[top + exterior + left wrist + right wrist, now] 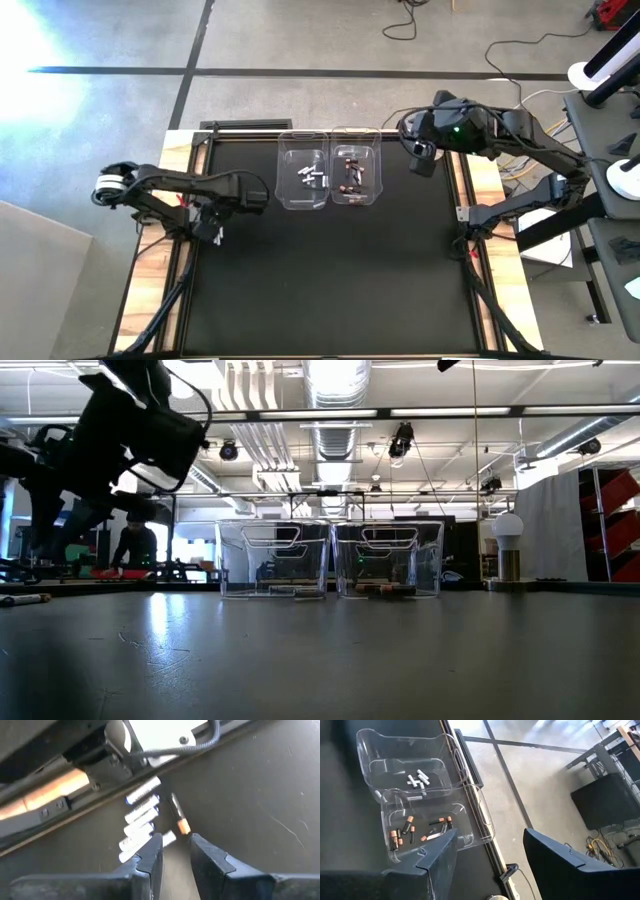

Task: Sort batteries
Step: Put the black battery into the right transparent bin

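Observation:
Several silvery-white batteries (140,818) lie side by side on the black mat by the table's left rail, with one dark battery with an orange end (178,815) beside them. My left gripper (176,851) hangs just over this group, pointing steeply down, its fingers a little apart with nothing between them. At the far middle stand two clear bins: the left bin (303,180) holds silvery-white batteries (418,779), the right bin (357,177) holds dark batteries with orange ends (405,831). My right gripper (490,855) hovers open, high beside the right bin.
The metal rail and wooden border (55,790) run close behind the loose batteries at the table's left edge. A round white knob on a stand (509,545) shows at the far right in the low view. The black mat (330,280) stretches from the bins to the near edge.

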Robot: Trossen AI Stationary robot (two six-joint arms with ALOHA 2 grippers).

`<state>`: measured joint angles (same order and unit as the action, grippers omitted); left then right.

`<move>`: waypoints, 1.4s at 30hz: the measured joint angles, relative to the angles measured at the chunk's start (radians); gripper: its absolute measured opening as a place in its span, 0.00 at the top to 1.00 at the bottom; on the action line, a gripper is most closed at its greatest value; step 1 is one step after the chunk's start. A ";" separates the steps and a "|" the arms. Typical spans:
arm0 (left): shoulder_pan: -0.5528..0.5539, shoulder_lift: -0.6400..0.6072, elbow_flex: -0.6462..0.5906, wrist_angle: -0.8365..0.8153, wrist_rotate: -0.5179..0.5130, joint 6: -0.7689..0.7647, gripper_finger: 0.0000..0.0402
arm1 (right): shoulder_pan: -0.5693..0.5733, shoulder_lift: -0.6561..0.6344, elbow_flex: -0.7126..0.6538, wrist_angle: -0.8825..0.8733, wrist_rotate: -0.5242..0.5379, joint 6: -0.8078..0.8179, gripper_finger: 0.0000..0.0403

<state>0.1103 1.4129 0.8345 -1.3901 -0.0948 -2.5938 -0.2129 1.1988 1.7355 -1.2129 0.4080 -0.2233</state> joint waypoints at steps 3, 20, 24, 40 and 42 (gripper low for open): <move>-0.016 0.059 0.002 0.001 0.017 0.000 0.81 | -0.006 0.000 0.000 0.007 0.000 0.002 0.46; 0.009 0.175 -0.021 0.152 0.036 -0.020 0.81 | -0.009 0.039 0.004 0.154 -0.007 -0.008 0.46; 0.042 0.107 -0.095 0.227 0.059 -0.025 0.81 | -0.009 0.072 0.014 0.156 -0.026 -0.005 0.46; 0.172 -0.106 -0.255 0.280 0.031 -0.015 0.81 | -0.010 0.153 0.020 0.158 -0.081 -0.024 0.46; 0.188 -0.113 -0.248 0.278 0.001 0.000 0.81 | -0.010 0.154 0.020 0.158 -0.095 -0.024 0.46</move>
<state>0.2987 1.3003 0.5866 -1.1116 -0.0936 -2.5941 -0.2234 1.3525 1.7554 -1.0550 0.3126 -0.2473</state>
